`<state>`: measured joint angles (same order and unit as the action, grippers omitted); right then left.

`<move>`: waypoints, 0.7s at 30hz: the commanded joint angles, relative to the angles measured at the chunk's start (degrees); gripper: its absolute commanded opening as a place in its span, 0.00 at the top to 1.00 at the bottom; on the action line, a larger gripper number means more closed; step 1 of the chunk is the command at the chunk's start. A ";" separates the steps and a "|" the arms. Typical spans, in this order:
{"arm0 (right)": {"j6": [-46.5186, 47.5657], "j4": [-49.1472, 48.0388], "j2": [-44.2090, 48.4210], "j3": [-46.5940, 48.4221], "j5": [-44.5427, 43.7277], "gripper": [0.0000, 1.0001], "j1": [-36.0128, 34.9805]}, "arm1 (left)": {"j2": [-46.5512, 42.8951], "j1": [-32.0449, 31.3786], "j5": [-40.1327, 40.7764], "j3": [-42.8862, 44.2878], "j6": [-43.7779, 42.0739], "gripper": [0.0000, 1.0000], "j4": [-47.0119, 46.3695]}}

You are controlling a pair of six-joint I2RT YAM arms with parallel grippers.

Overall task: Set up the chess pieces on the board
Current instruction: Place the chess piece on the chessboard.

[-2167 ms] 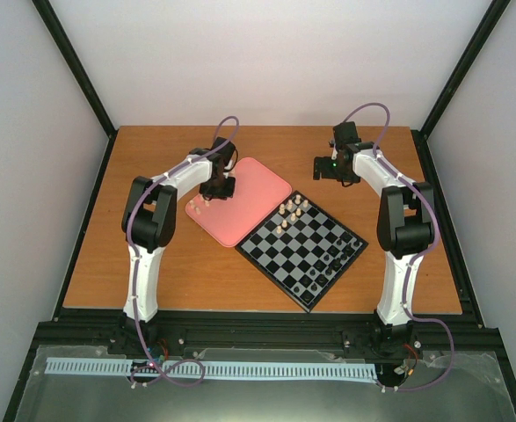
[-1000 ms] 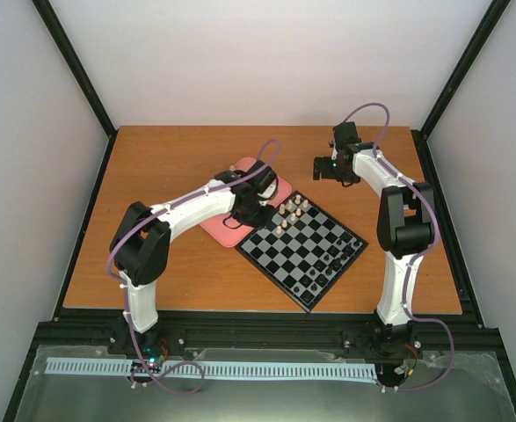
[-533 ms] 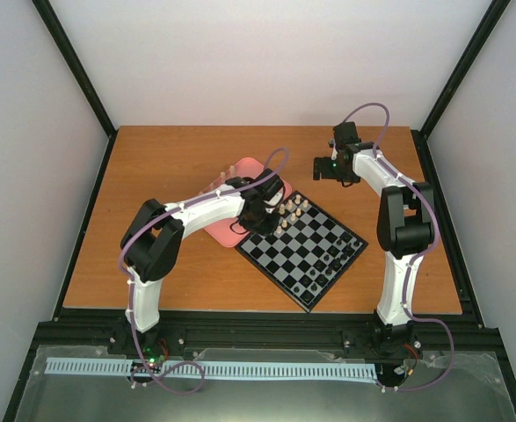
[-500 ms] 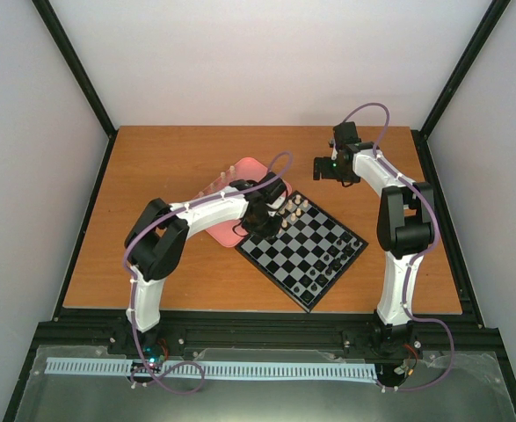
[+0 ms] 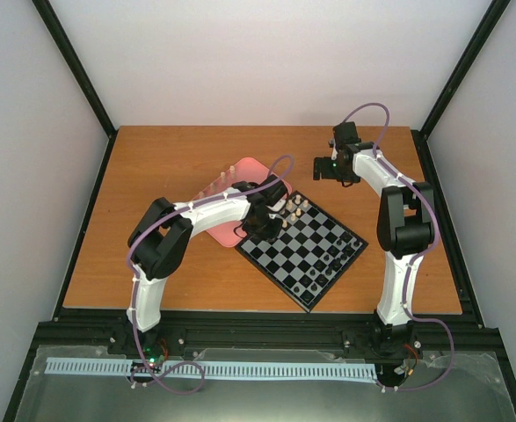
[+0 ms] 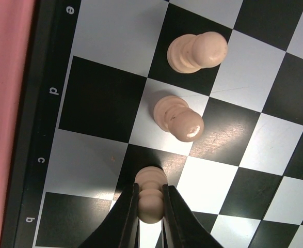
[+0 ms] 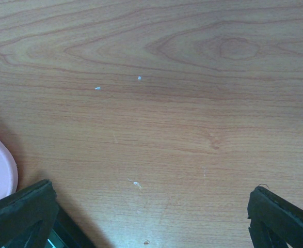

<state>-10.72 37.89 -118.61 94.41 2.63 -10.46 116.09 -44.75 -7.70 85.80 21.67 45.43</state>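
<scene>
Nearly closed, left gripper (image 6: 151, 190) pinches 1 chess piece (image 6: 151, 205) over the board (image 6: 99, 98).

You're looking down on an orange-brown wooden table (image 5: 152, 176) with plain pale walls (image 5: 275, 53) at nine, twelve and three o'clock. Black frame posts (image 5: 73, 66) rise from the far corners at eleven and one. At six o'clock you see a black rail (image 5: 266, 334), then a white slotted strip (image 5: 240, 369) on a grey glossy surface (image 5: 266, 400). The light is soft and even.

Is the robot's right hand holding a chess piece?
No, the right gripper is wide open above the wooden table, holding nothing.
</scene>
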 commanded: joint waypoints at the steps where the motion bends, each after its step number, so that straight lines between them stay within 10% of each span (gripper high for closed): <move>1: 0.52 -0.36 0.64 -0.32 -0.03 0.00 0.53 | 1.19 -0.49 0.32 1.11 0.24 0.97 0.54; 21: 0.44 -0.38 0.47 -0.34 0.49 0.00 0.53 | -1.51 -0.48 1.27 1.70 -1.15 0.56 2.12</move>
<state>-10.72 37.87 -118.61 94.41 2.68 -10.46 116.11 -44.75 -7.22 85.86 20.95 46.28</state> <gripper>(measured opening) 1.000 0.399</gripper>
